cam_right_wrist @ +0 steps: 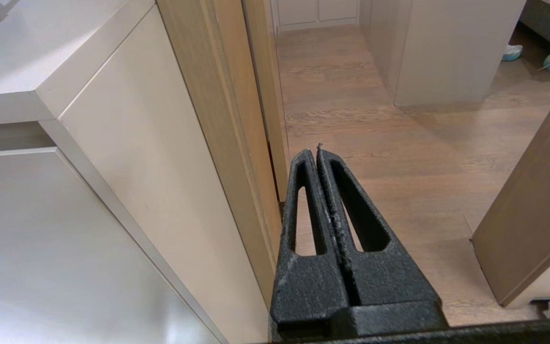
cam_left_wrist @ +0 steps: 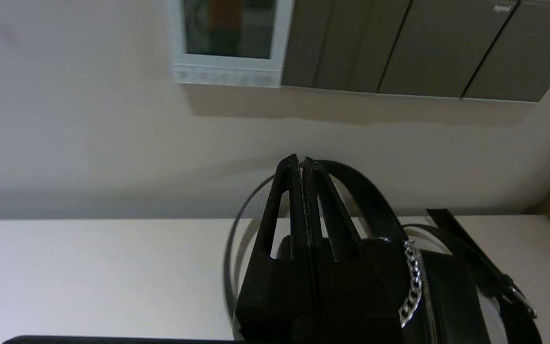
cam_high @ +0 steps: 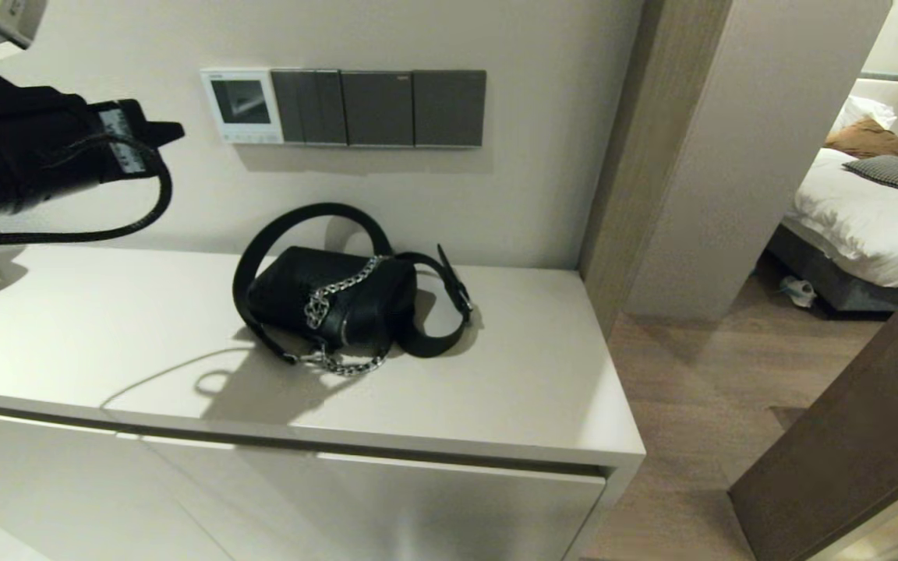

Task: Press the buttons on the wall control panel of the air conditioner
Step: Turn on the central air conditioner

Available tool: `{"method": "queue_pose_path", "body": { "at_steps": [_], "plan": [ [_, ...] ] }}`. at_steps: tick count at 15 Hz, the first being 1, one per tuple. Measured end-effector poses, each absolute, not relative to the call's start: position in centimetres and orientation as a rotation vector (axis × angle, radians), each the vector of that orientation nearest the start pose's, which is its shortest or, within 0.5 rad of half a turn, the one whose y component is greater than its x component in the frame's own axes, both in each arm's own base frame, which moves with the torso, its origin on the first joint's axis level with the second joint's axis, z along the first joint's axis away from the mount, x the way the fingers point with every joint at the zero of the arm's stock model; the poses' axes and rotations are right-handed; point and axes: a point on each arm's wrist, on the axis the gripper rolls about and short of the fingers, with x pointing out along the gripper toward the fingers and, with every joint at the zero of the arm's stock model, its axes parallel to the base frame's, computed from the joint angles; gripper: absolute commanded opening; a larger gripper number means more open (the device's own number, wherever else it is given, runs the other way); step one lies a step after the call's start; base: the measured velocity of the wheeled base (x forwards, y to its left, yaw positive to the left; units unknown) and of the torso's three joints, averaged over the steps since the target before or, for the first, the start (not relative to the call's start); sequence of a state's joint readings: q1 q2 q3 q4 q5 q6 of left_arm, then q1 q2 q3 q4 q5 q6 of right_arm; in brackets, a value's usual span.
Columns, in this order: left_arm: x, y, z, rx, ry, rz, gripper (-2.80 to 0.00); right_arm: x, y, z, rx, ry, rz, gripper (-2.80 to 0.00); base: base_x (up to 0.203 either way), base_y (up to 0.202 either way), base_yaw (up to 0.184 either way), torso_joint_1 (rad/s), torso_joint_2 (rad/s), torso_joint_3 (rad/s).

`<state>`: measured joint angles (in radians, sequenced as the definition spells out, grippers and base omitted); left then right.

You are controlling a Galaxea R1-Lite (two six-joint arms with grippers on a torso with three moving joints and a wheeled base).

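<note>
The left gripper (cam_high: 172, 132), fingers together, points below the white control panel (cam_high: 242, 105) and could miss its tiny buttons (cam_high: 250, 138), hitting a grey switch (cam_high: 309, 107).

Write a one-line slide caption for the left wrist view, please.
Left gripper, fingers shut, points at the wall below the white control panel, above a black handbag.

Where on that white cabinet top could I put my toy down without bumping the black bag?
The cabinet top is bare between the black object at its left end and the black bag, and there is a smaller bare patch between the bag's strap and the right edge. The middle is crowded: bag, strap and chain. The left gripper hangs above the left part, by the wall.
</note>
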<state>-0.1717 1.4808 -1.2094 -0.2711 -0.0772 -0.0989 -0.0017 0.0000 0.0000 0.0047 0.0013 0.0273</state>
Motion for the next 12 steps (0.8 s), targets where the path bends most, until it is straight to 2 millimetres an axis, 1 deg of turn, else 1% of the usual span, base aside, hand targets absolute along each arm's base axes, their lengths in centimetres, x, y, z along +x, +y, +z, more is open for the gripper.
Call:
{"method": "queue_pose_path", "body": {
  "at_steps": [3, 6, 12],
  "plan": [
    [28.3, -5.8, 31.8, -0.097, 0.039, -0.255, -2.8, -2.3, 0.0, 7.5, 0.027, 0.005, 0.0, -2.8, 0.0, 0.0, 0.0, 0.0, 0.0, 0.0],
    [30.5, -6.3, 31.4, -0.095, 0.049, -0.226, -2.8, -2.3, 0.0, 7.5, 0.027, 0.005, 0.0, -2.8, 0.0, 0.0, 0.0, 0.0, 0.0, 0.0],
    [33.0, -7.3, 30.5, -0.1, 0.07, -0.229, -2.8, -2.3, 0.0, 7.5, 0.027, 0.005, 0.0, -2.8, 0.0, 0.0, 0.0, 0.0, 0.0, 0.0]
  ]
}}
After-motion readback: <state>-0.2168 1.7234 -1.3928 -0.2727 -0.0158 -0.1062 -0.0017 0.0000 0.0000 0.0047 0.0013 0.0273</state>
